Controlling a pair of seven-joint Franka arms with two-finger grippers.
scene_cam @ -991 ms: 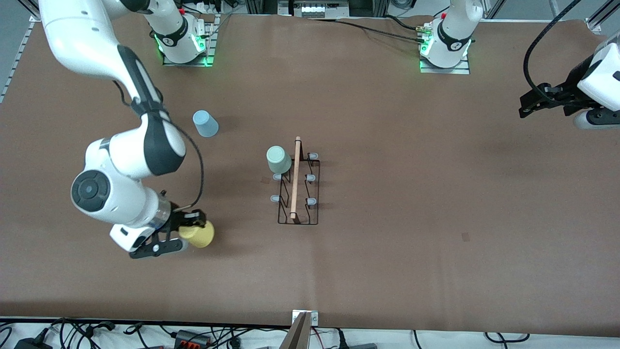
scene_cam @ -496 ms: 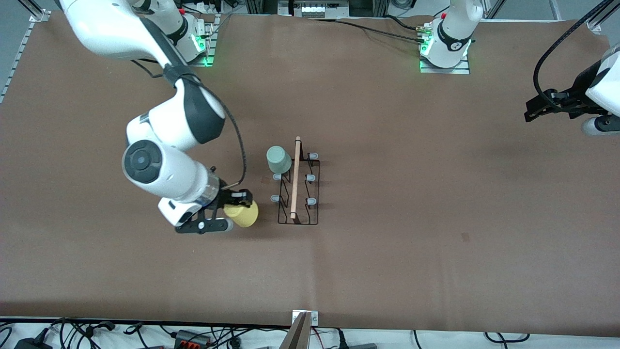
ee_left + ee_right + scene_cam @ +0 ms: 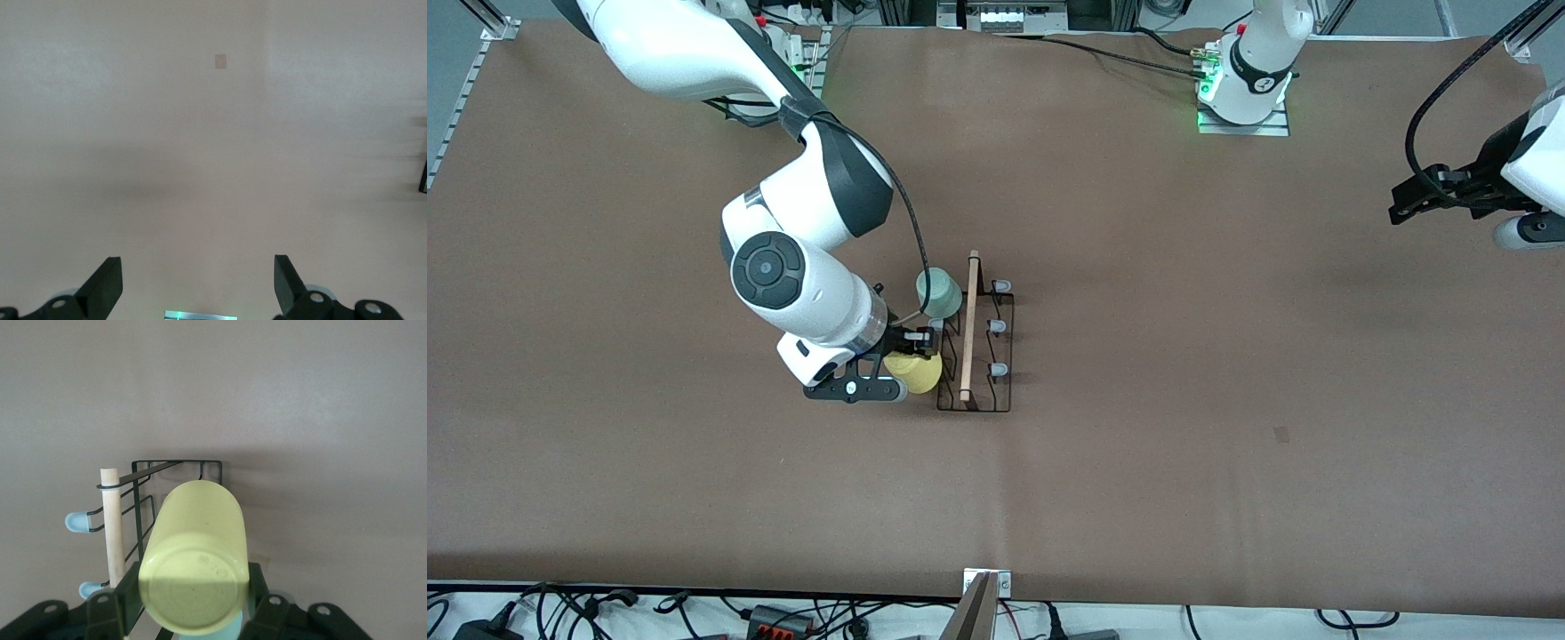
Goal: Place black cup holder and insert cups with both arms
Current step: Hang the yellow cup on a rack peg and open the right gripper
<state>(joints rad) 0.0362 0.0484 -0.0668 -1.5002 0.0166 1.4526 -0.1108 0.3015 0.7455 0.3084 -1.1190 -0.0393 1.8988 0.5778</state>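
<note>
The black cup holder [image 3: 985, 402] stands mid-table with its wooden rod [image 3: 968, 329] on top. A pale green cup [image 3: 937, 292] sits upside down on a peg at its end farthest from the front camera, on the right arm's side. My right gripper [image 3: 907, 363] is shut on the yellow cup [image 3: 916, 374] and holds it against the holder's side, over the peg nearest the camera. In the right wrist view the yellow cup [image 3: 195, 567] sits between the fingers [image 3: 127, 597], beside the rod [image 3: 111, 527]. My left gripper [image 3: 1405, 203] waits open and empty over the table's edge at the left arm's end. The light blue cup is hidden.
Pale grey-blue peg caps [image 3: 999, 326] stick out bare on the holder's left-arm side. The left wrist view shows mostly brown table [image 3: 213, 133] under my open left gripper [image 3: 198, 270]. Cables lie past the table's edge nearest the front camera.
My right arm has carried the yellow cup from the right arm's end of the table to the holder's side. The left gripper has hardly moved.
</note>
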